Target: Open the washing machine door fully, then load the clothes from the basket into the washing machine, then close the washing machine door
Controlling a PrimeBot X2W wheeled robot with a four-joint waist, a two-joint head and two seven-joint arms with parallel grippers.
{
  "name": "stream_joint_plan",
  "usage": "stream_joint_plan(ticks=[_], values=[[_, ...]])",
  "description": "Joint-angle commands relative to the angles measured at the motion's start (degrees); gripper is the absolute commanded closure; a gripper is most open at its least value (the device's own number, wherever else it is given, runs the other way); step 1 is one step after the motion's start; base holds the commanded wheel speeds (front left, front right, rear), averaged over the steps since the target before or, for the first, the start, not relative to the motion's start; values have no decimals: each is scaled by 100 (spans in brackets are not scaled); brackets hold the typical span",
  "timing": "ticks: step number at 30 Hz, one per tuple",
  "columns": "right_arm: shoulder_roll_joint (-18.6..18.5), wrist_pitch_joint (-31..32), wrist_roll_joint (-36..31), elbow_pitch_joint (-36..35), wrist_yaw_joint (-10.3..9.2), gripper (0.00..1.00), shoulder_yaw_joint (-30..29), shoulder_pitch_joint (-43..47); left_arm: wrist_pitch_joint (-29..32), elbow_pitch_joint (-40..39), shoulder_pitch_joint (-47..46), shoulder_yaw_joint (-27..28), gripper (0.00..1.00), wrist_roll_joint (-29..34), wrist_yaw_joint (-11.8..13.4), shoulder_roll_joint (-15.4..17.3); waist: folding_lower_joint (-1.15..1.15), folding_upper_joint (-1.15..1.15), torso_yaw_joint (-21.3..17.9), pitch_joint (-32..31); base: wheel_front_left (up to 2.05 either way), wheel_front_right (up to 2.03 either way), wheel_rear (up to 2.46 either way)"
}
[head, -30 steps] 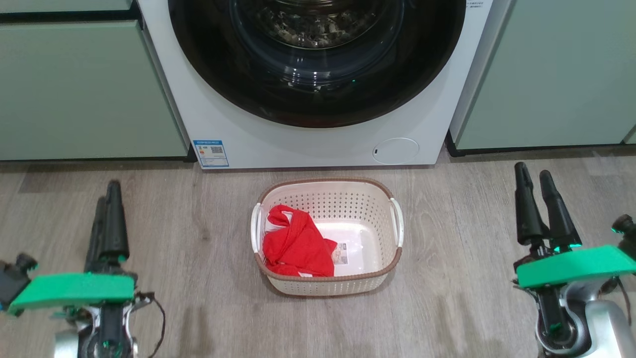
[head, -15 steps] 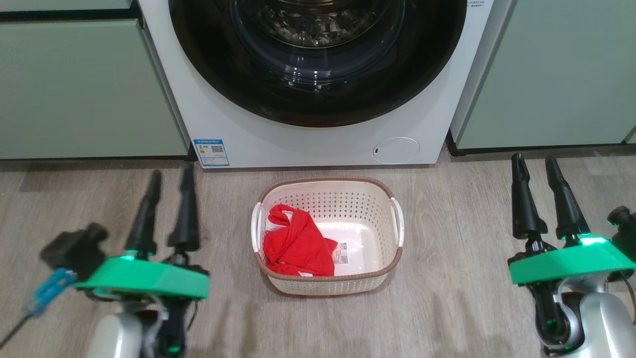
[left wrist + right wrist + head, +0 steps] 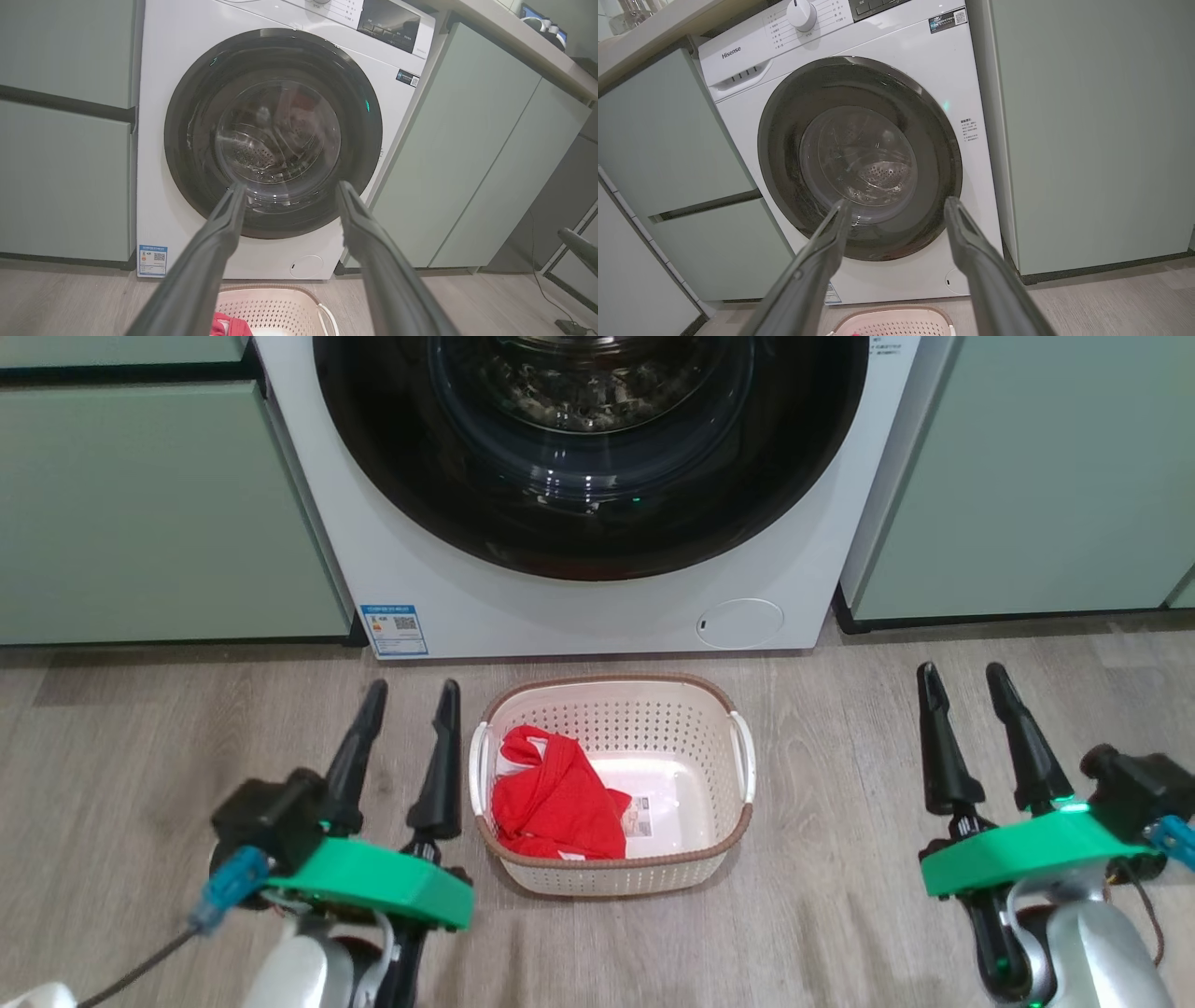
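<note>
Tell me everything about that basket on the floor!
The basket is cream plastic, rectangular with rounded corners, its walls full of small holes, with a brown woven-look rim and white side handles. It stands upright on the wooden floor, in front of the washing machine, apart from it. Red clothes lie heaped in its left half; the right half is bare, showing a label on the bottom.

The brand name Hisense (image 3: 731, 55) is showing on the upper panel of the washing machine (image 3: 887, 51), above and left of the right claw (image 3: 896, 201); the QR sticker (image 3: 945, 21) print is coming out too small to read.
</note>
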Motion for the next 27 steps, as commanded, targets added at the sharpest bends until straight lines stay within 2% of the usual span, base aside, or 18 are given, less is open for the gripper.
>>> stream_joint_plan(ticks=[1,6,12,18,27], values=[[-48,-81,-135,-193,0,0,122,-148,-67,-180,-190,105,0,147,43,46,0,0,-6,-7,0,0,0],[-38,-183,-289,260,0,0,203,-150,-167,205,-138,-3,0,628,117,67,0,0,-29,-61,0,0,0],[-33,-268,-548,489,0,0,231,-184,-251,386,-154,-106,0,1009,309,71,0,0,-36,-95,0,0,0],[-24,-370,-719,639,0,0,288,-240,-351,606,-142,-191,0,1352,398,71,0,0,-19,-124,0,0,0],[-19,-541,-1168,943,0,0,436,-292,-519,961,-96,-147,0,1609,287,66,0,0,-26,-161,0,0,0]])
